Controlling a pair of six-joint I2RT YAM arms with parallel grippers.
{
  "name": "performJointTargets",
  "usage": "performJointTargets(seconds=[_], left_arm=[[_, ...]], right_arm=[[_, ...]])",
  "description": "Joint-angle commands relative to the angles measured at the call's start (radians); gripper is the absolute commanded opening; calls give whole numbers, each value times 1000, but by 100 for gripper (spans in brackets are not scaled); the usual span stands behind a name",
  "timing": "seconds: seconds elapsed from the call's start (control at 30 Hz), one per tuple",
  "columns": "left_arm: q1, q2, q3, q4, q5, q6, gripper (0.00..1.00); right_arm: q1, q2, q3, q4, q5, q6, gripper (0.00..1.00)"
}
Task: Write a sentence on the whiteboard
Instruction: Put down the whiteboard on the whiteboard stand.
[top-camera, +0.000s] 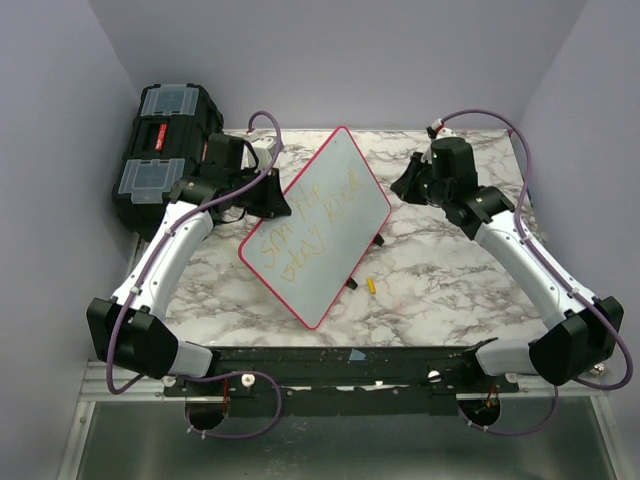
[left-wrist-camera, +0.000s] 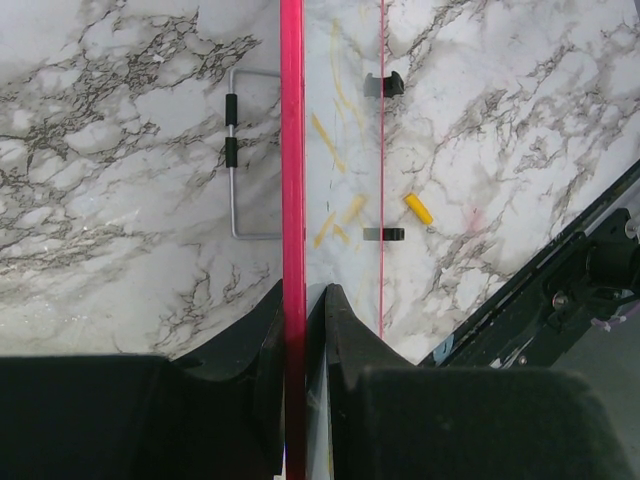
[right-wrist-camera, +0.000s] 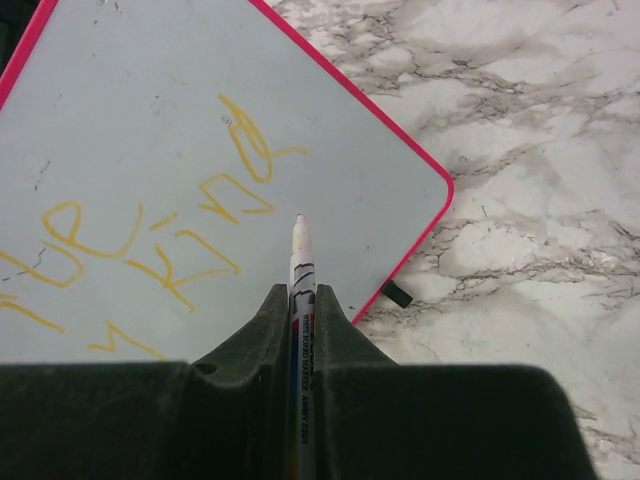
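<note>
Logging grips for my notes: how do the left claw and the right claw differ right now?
The left claw is shut on the whiteboard, pinching its pink frame; the right claw is shut on a marker. The left claw sits at the board's left edge, the right claw off its right corner. Both grip something thin.

The sentence (top-camera: 300, 238) is too small to read overhead (its left part leaves the right-wrist view).
</note>
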Motion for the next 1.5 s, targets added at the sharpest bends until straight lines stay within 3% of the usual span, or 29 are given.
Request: performJointTargets(seconds=[0.0, 0.4, 0.83, 1.47], left_arm=[[-7, 33, 39, 24, -70, 94, 3], [-12, 104, 90, 18, -56, 75, 4], [-11, 110, 53, 12, -94, 27, 27], [-11, 105, 64, -8, -134, 27, 39]], right_arm=[[7, -31, -21, -38, 26, 23, 1], [6, -69, -52, -57, 41, 38, 1], [6, -70, -60, -59, 50, 36, 1], [7, -86, -92, -48, 39, 41, 1]])
